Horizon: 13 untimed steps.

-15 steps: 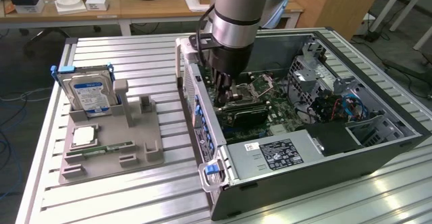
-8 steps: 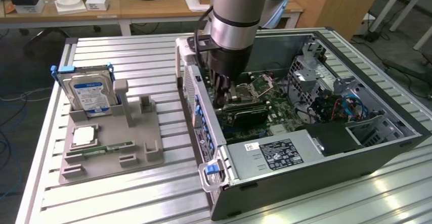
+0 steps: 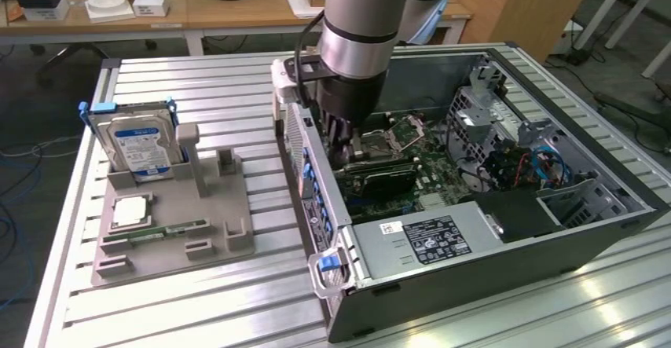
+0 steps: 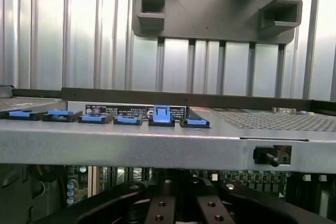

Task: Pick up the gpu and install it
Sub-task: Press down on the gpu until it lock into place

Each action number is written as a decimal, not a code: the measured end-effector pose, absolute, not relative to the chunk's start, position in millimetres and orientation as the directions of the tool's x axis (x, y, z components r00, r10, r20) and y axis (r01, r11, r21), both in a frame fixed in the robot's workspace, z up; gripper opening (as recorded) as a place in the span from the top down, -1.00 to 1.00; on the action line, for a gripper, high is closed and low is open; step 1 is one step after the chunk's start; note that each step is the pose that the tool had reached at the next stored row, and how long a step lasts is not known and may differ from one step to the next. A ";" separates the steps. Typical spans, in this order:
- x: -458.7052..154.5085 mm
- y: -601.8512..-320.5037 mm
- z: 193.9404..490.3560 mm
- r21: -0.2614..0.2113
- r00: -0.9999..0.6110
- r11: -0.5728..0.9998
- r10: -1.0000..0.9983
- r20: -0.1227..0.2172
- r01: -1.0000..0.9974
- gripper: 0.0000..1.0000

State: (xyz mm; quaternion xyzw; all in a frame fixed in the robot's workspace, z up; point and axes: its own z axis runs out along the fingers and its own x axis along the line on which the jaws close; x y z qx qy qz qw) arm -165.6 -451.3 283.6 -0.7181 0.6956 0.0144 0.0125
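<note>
My tool (image 3: 344, 145) is down inside the open computer case (image 3: 587, 242), close to its rear wall, and its fingers are closed together. Under it, on the green motherboard (image 3: 419, 171), I see a dark flat card (image 3: 379, 177) standing on its edge. I take it for the gpu, but I cannot tell if my fingers touch it, because my arm (image 3: 360, 26) hides the place.

In the wrist view the closed black fingers (image 4: 173, 208) are low in the picture. Just beyond them runs the grey metal edge of the case, with a row of blue clips (image 4: 113, 116) along it.

Inside the case the room is narrow. The rear wall is on the exterior view's left of my tool, the power supply (image 3: 441, 238) lies nearer the camera, and the drive cage (image 3: 493, 112) with blue cables (image 3: 545, 167) is on the exterior view's right.

Outside the case, on the ribbed metal worktop (image 3: 210, 301), a grey holder (image 3: 178, 214) carries a hard drive (image 3: 138, 140), a processor (image 3: 131, 210) and a green memory stick (image 3: 157, 232). It is well apart from the case.
</note>
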 end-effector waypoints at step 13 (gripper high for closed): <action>-166.6 -455.3 292.3 0.002 0.032 -0.032 -0.999 -0.038 -0.999 0.80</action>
